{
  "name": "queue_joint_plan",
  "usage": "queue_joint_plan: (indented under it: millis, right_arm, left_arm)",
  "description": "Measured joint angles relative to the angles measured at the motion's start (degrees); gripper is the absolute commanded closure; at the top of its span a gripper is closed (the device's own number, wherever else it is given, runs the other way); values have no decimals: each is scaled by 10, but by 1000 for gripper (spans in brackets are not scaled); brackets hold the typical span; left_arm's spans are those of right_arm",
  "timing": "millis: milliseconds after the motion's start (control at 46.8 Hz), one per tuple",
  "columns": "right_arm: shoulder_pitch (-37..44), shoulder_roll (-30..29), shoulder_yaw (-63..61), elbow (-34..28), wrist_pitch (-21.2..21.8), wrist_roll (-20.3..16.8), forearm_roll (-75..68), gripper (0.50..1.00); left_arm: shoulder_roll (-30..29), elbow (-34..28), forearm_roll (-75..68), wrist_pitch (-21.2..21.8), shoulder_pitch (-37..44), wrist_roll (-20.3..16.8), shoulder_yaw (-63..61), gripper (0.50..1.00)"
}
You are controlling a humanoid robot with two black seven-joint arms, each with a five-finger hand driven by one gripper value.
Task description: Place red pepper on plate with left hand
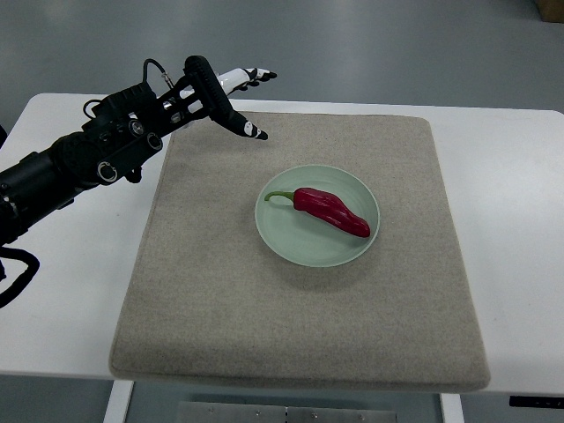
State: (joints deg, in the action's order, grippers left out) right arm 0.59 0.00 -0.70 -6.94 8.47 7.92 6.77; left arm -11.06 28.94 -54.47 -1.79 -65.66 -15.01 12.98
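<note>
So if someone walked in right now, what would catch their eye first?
The red pepper lying across the pale green plate in the middle of the beige mat, its green stem pointing to the picture's left. Next, the black left hand raised over the mat's far left corner, fingers spread and holding nothing.

A beige mat (300, 335) covers most of the white bench (62, 308). Grey floor (370, 44) lies beyond the bench's far edge.
</note>
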Motion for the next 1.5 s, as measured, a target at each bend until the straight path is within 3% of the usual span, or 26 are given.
queue_joint_plan:
  millis: [278,662,919,1197,1496]
  right_arm:
    - [0,0,0,0,0,0,0,570]
    - [0,0,0,0,0,0,0,572]
    - [0,0,0,0,0,0,0,572]
    - [0,0,0,0,0,0,0,572]
    - [0,0,0,0,0,0,0,572]
  left_arm:
    - [0,-15,276,58,-7,6,0,510]
    - [2,-41,551,48,-5,6,1,510]
    - [16,-79,648,-21,0,6,23,510]
    - [39,-159,761,-173,18,5,25,508]
    - [48,-161,768,-159,28,4,44,510]
